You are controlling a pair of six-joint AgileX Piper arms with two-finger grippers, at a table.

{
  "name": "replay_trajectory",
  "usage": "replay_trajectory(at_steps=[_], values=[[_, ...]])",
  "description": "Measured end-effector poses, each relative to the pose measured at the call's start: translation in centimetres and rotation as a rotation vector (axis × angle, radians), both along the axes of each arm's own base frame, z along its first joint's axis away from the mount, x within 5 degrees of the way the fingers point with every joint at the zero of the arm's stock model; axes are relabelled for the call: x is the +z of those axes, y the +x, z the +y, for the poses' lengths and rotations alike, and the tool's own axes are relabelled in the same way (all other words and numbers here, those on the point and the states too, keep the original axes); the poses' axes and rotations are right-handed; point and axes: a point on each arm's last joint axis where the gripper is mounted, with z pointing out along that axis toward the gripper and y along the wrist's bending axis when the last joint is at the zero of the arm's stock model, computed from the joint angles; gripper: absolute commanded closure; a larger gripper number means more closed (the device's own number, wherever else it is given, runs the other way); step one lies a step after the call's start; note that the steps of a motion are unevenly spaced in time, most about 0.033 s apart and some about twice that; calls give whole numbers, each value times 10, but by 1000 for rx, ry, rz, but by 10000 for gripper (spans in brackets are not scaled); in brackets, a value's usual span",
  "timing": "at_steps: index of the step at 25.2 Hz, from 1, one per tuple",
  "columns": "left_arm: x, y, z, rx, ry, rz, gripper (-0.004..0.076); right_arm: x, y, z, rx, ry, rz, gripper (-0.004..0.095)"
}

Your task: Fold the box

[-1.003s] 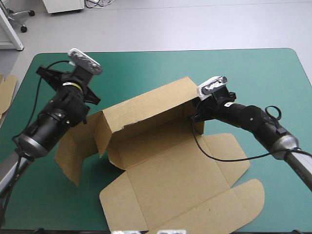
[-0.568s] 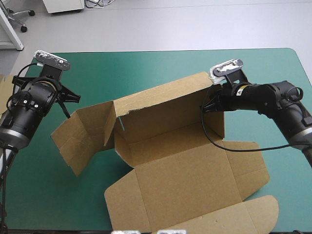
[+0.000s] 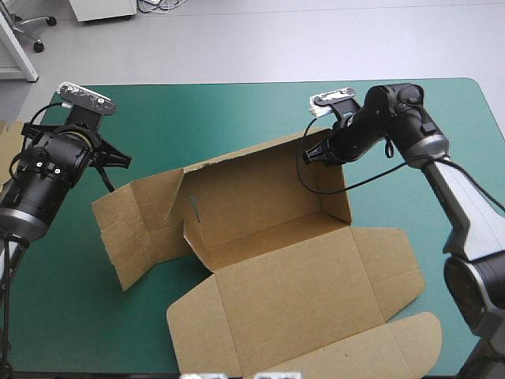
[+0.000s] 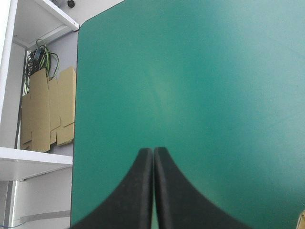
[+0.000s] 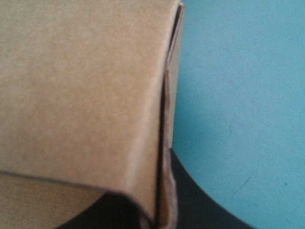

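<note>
Brown board, cut and creased, makes the box [image 3: 300,276], which sits mid-tabletop [image 3: 237,110] on the teal-green cover. Its back wall [image 3: 260,178] stands, the right end wall [image 3: 338,189] is up beside it, the left flap [image 3: 130,229] leans outward and the lid [image 3: 316,316] lies flat toward the near edge. The right jaws, on the right arm [image 3: 402,118], are clamped on the top corner where the back wall meets the end wall, with board pinched between them. The left jaws, on the left arm [image 3: 47,170], are pressed together on nothing, off to the left of the box over bare cover. Spare board [image 4: 47,114] lies beyond the tabletop's left edge.

I judge the sheet to be light, stiff across each panel and willing to bend only at its creases (a squeeze mid-panel would likely buckle it). Its smooth faces may let it slide when pushed, so one side wants steadying. The best holds look to be panel edges close to a crease or corner, and the left flap's free edge seems the obvious next one.
</note>
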Motion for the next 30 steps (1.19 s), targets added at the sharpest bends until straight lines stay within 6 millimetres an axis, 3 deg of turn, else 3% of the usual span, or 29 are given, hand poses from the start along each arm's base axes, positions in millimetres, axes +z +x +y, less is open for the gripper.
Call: replay_trajectory(at_steps=[1, 7, 12, 15, 18, 21, 27, 30], values=[[0, 0, 0, 0, 0, 0, 730, -15, 12, 4, 0, -11, 32, 922], [1, 1, 0, -6, -1, -9, 730, -38, 39, 14, -25, 33, -5, 922], [1, 1, -1, -7, -2, -11, 730, -48, 50, 17, -30, 53, -54, 905], [0, 1, -1, -7, -11, -9, 730, -49, 50, 18, -13, 56, -64, 801], [0, 1, -2, -8, -21, -8, 730, -49, 50, 20, 10, 65, -71, 557], [0, 1, -2, -9, -28, -7, 730, -52, 51, 21, 21, 63, -73, 415], [0, 1, -3, -10, -39, -6, 730, -43, 51, 21, 33, 64, -79, 390], [0, 1, -3, -10, -43, -5, 730, -19, 50, 22, 46, 74, -97, 390]])
